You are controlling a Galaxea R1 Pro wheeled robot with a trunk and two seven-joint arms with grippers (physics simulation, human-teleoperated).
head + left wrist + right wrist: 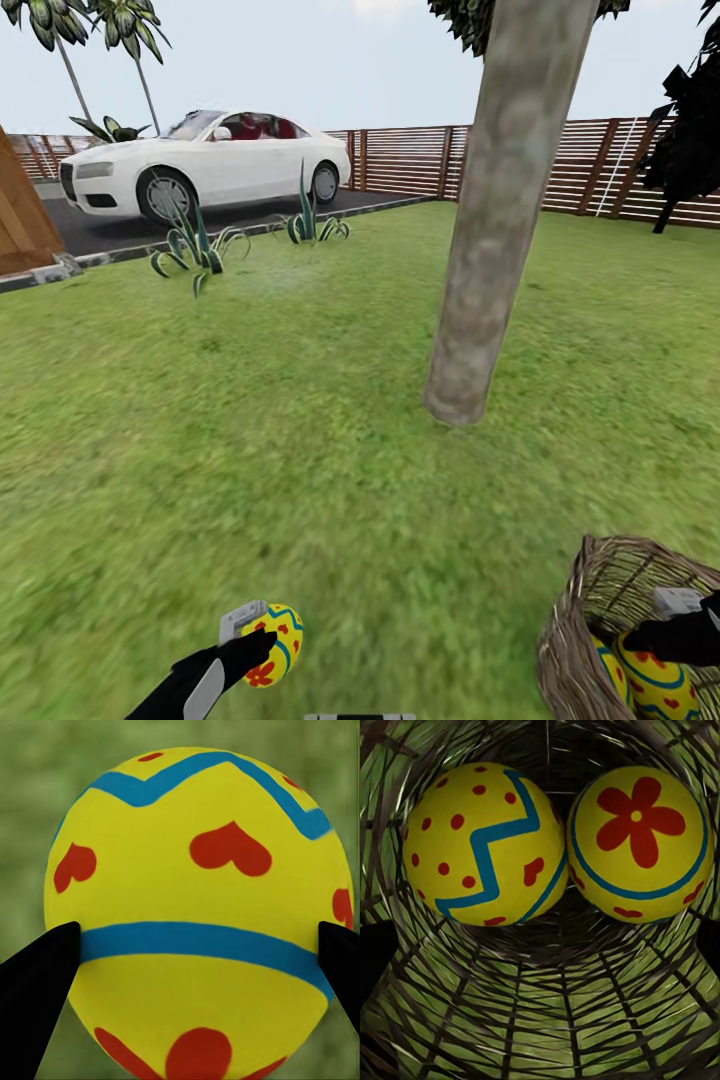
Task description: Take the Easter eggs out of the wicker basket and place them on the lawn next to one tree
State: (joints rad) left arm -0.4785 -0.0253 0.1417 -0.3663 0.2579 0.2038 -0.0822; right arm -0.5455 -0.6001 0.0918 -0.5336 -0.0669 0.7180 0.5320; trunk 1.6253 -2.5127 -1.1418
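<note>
Left jaws around egg [196, 915]

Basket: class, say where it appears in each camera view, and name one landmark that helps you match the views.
Head view: basket in the bottom right corner, standing on the grass.
Right wrist view: its woven wall all round, two eggs inside.
Left wrist view: a third egg held in the left end effector, against blurred green.
Shared landmark: the lawn, also seen through the weave.
</note>
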